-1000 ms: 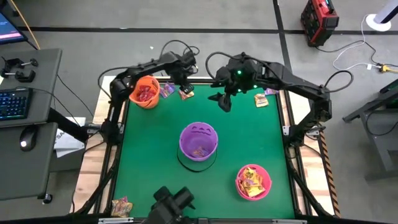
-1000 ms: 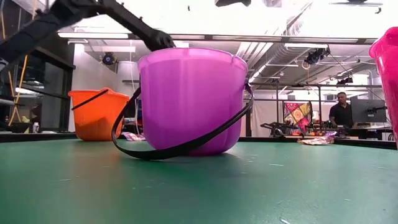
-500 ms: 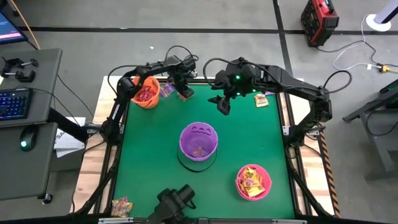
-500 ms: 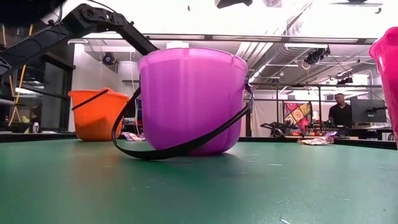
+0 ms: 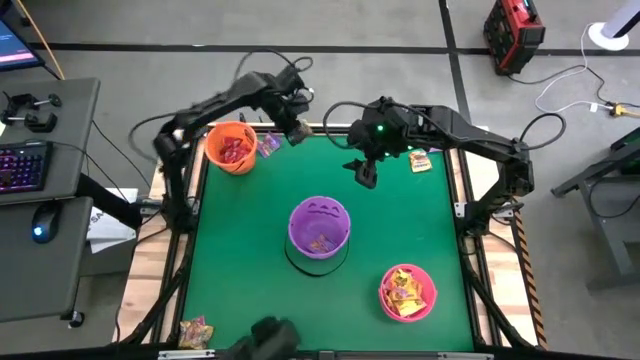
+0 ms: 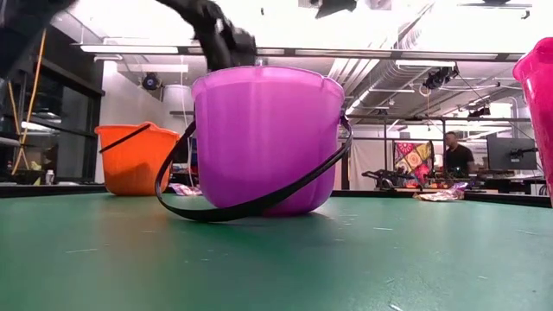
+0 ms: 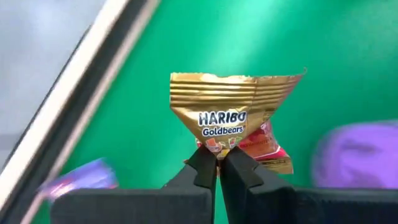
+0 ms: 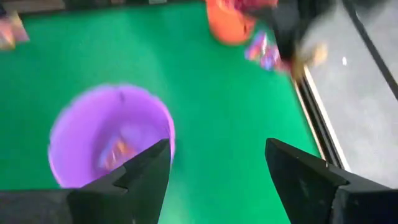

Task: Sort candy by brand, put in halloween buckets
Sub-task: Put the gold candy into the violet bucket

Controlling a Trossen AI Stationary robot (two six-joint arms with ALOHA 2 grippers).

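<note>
Left wrist view shows the left hand (image 7: 217,163) clamped on a Haribo packet (image 7: 231,121) by one corner, so carry it level over the purple bucket (image 5: 407,291) before letting go.

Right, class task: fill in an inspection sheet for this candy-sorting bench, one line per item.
Surface: green mat.
Job's things: orange bucket, purple bucket and pink bucket all hold candy; loose packets at the far edge.
Clutter: packets on the mat's near left corner.
Hands: left hand shut on a Haribo Goldbears packet; right hand open above the mat.
Cables: white cable on the floor.
Surroundings: keyboard; person beyond.
</note>
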